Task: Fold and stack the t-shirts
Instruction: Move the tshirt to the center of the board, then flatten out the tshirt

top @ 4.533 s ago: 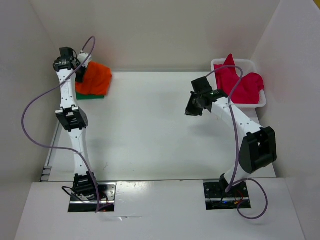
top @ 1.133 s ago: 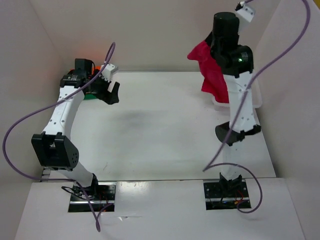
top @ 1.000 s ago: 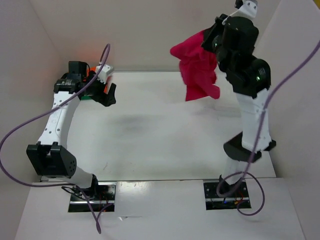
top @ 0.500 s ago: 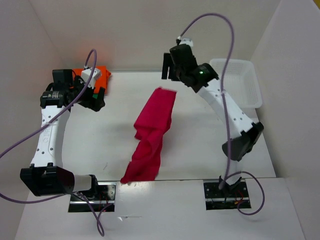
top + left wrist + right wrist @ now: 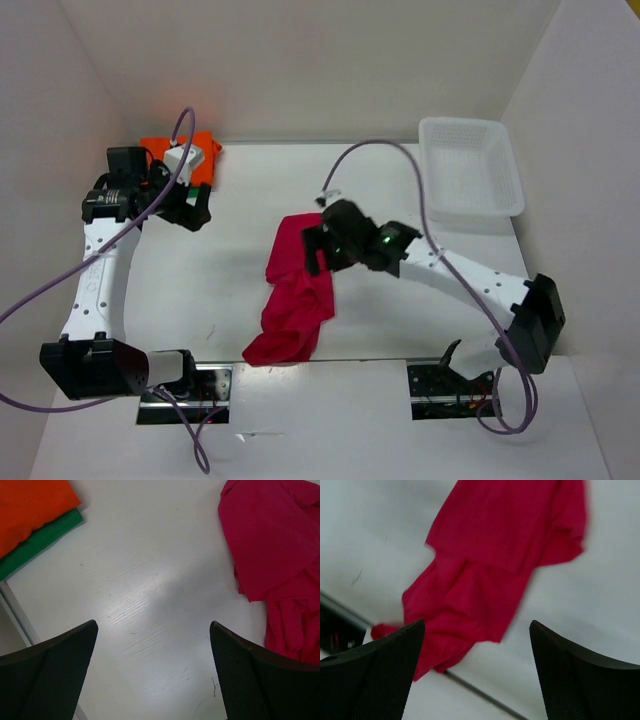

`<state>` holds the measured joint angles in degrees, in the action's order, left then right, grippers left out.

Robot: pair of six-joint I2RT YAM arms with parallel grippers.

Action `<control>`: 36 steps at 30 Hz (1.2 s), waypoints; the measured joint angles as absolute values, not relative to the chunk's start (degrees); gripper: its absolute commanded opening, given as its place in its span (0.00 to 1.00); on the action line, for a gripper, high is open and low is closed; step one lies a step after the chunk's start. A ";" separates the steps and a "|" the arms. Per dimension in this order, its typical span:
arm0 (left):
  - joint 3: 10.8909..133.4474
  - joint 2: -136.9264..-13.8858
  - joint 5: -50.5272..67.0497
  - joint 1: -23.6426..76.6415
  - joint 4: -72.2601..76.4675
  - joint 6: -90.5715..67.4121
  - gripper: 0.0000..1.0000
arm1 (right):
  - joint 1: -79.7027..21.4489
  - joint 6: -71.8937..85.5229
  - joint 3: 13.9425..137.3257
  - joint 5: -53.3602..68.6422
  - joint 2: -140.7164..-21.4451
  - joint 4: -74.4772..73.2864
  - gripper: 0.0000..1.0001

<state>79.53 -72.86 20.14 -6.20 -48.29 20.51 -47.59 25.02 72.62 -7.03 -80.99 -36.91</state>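
Magenta t-shirt [image 5: 296, 300] dropped from my right gripper [image 5: 316, 252], jaws now spread; it lay crumpled at centre, trailing toward six o'clock. Left gripper [image 5: 192, 207] gaped, empty. Limp, light cloth; hem corner looked the best hold.

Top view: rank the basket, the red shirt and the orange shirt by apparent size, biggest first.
1-2. white basket and red shirt: too close in spread to rank, and the shirt is partly covered.
3. orange shirt: clearly smallest, partly hidden.
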 measured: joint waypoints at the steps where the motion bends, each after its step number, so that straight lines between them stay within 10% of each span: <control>1: 79.46 -72.86 20.25 -6.20 -48.31 20.51 0.99 | -50.92 26.28 70.43 -6.02 -81.28 -35.57 0.87; 11: 79.22 -72.88 21.96 -6.20 -48.40 20.49 0.99 | -72.69 35.92 67.85 -0.86 -101.67 -34.02 0.88; 15: 79.22 -72.90 22.81 -6.20 -48.40 20.49 0.99 | -73.76 37.82 70.00 -1.85 -106.21 -34.46 0.15; 17: 79.22 -72.90 22.90 -6.20 -48.38 20.49 0.99 | -73.41 39.97 70.00 -3.95 -106.10 -35.97 0.00; 26: 79.22 -72.90 23.29 -6.20 -48.42 20.43 0.99 | -62.96 41.52 74.48 -15.51 -86.24 -47.40 0.00; 36: 79.68 -72.90 23.86 -6.20 -48.97 19.53 0.99 | -51.90 23.62 106.74 -11.38 -83.94 -44.21 0.00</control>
<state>79.68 -72.90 23.86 -6.20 -48.97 19.53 -51.90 23.62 106.74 -11.38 -83.94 -44.21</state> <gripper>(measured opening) 0.990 0.012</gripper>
